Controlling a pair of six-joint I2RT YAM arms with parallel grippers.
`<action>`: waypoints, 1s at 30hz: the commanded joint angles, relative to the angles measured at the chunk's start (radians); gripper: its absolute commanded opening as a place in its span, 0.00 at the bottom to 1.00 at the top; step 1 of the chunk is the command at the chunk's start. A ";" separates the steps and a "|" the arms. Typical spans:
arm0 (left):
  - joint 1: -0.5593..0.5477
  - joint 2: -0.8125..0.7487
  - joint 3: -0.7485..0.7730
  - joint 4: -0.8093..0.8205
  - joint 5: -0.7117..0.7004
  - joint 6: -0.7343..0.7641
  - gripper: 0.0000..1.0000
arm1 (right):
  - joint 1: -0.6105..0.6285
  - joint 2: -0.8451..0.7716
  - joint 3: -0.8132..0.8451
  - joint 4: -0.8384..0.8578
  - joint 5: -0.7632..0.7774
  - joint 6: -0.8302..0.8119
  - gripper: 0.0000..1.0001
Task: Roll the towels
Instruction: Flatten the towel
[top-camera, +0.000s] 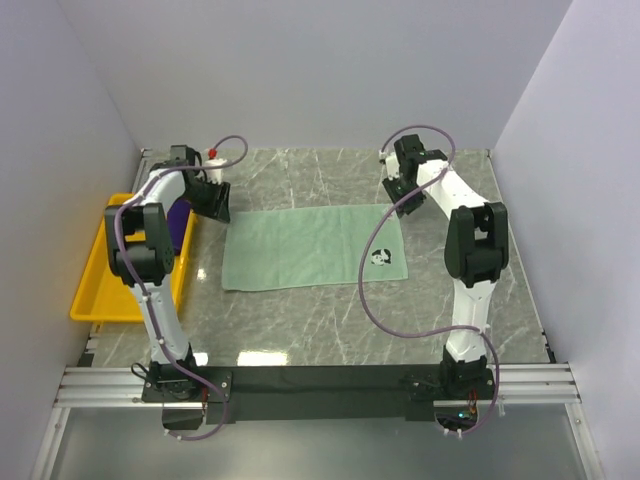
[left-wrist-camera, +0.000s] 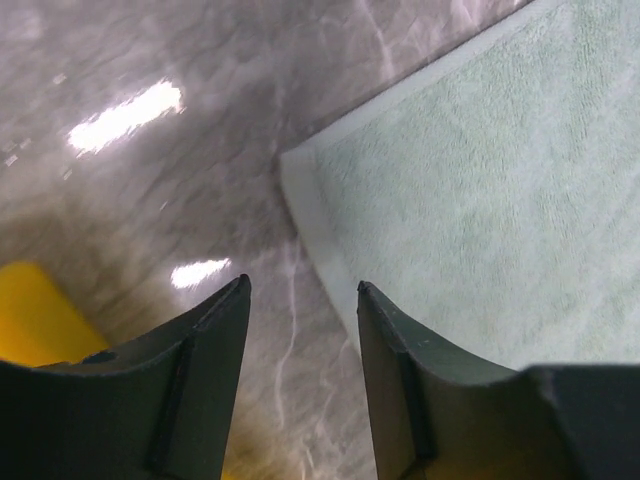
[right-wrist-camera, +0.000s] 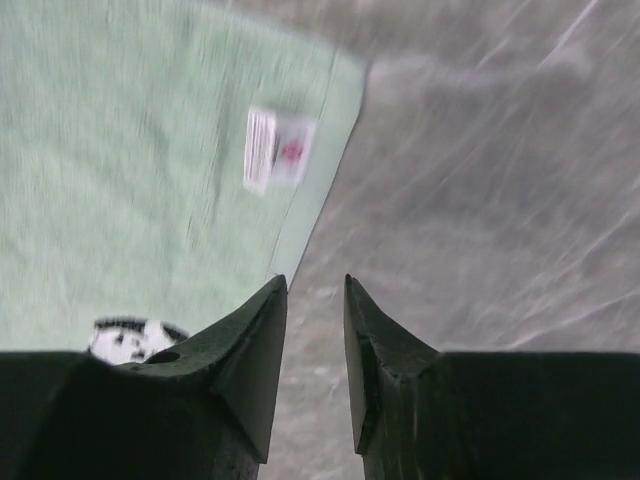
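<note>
The mint green towel (top-camera: 310, 248) lies spread flat in the middle of the table, with a black-and-white emblem (top-camera: 381, 259) near its right end. A bit of the purple towel (top-camera: 180, 215) shows in the yellow tray, behind the left arm. My left gripper (top-camera: 218, 205) hangs at the green towel's far left corner. In the left wrist view my left gripper (left-wrist-camera: 302, 285) is open and empty over bare table beside the towel's hem (left-wrist-camera: 310, 215). My right gripper (top-camera: 403, 203) (right-wrist-camera: 314, 282) is at the far right corner, open a little and holding nothing, next to the towel's edge (right-wrist-camera: 300, 215) and label (right-wrist-camera: 275, 150).
The yellow tray (top-camera: 95, 290) runs along the left side of the table. A small white thing with a red top (top-camera: 213, 155) is part of my left wrist. White walls close in the sides and back. A black strip (top-camera: 320, 385) crosses the near edge between the arm bases.
</note>
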 joint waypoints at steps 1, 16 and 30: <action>-0.025 0.044 0.047 0.053 -0.013 -0.021 0.52 | -0.005 -0.073 -0.062 0.003 -0.026 0.023 0.35; -0.062 0.084 0.082 0.060 -0.015 -0.015 0.41 | 0.025 -0.090 -0.228 -0.109 -0.236 -0.058 0.10; -0.093 0.153 0.148 0.074 -0.027 -0.047 0.36 | -0.011 -0.135 -0.366 -0.104 -0.101 -0.063 0.06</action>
